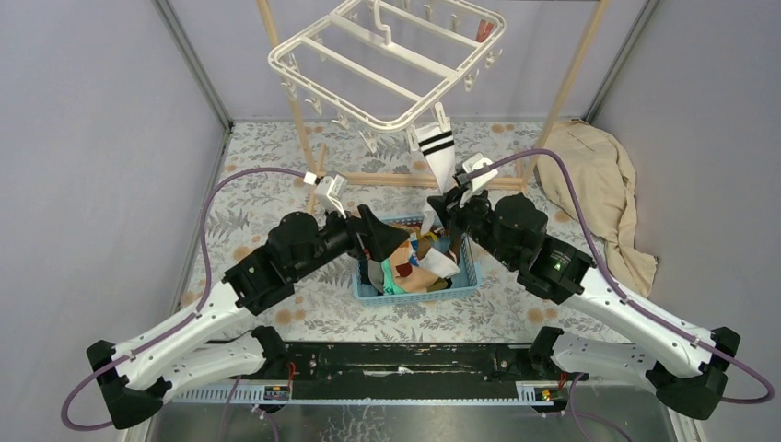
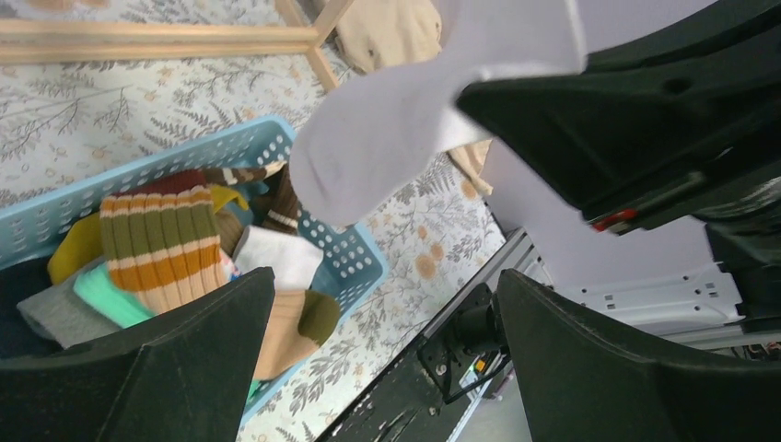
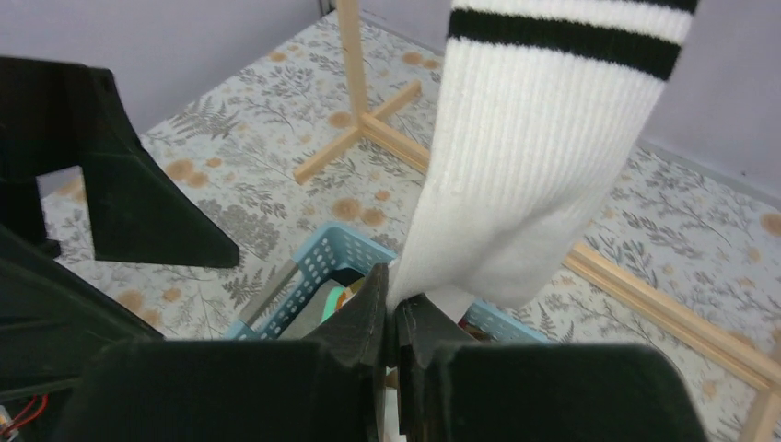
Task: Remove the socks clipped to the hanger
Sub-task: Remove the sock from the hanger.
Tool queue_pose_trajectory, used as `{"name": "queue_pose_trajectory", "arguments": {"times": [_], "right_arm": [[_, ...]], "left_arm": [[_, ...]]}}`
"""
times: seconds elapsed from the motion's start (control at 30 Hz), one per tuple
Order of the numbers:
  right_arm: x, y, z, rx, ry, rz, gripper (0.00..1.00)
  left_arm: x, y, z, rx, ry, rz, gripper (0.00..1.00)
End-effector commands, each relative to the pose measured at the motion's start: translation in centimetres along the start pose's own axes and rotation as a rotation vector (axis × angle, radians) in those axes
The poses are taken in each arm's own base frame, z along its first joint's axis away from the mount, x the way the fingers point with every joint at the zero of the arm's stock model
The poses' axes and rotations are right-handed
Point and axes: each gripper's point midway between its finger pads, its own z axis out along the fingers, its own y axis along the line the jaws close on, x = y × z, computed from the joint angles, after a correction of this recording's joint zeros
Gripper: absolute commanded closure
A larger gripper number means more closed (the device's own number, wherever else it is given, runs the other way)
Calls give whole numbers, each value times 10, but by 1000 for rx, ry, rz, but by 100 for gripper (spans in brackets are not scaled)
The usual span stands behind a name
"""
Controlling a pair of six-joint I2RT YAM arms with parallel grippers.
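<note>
The white hanger (image 1: 387,60) hangs tilted at the top centre. A white sock with black stripes (image 1: 438,152) dangles from a clip on its near edge. My right gripper (image 1: 448,204) is shut on that sock's lower end; the right wrist view shows the sock (image 3: 534,166) pinched between the closed fingertips (image 3: 394,304). A red sock (image 1: 483,32) is clipped at the hanger's far side. My left gripper (image 1: 373,230) is open and empty above the blue basket (image 1: 414,296). In the left wrist view the gripper (image 2: 387,285) is beside the hanging sock (image 2: 396,120).
The basket (image 2: 350,239) holds several loose socks, among them a brown-striped one (image 2: 166,244). The wooden rack (image 1: 295,110) stands behind it, with its base bar on the floral table. A beige cloth (image 1: 599,184) lies at the right. Grey walls close both sides.
</note>
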Motion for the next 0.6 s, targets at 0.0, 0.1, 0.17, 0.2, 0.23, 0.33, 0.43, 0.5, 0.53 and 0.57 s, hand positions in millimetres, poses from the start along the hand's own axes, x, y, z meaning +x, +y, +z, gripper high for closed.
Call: {"name": "queue_pose_trajectory", "arguments": {"times": [0.0,0.1,0.17,0.2,0.23,0.33,0.43,0.5,0.53,0.57], "right_arm": [[-9,-21,-14,109,-38,2,100],[-6,-31,-23,150,-40,0,100],[-6,-34,-28,162,-44,1,100],[-6,-35,-30,165,-46,1,100],[-5,-36,-31,165,-44,1,100],[-2,-40,-34,179,-36,-28,100],[1,-42,-33,190,-34,-36,100],[0,-40,-32,182,-39,-28,100],[-2,-38,-32,171,-44,-20,100],[-4,-36,-32,159,-48,-11,100]], "left_arm": [[-40,-34,0,108,-130,18,1],[-39,-34,5,104,-130,18,1],[-38,-34,8,104,-129,18,1],[-39,-34,9,106,-131,17,1],[-39,-35,10,110,-132,16,1],[-42,-41,11,126,-141,14,1],[-55,-52,13,138,-176,15,1],[-63,-53,16,121,-199,-3,1],[-64,-54,19,121,-203,-10,1],[-64,-56,22,128,-201,-10,1]]}}
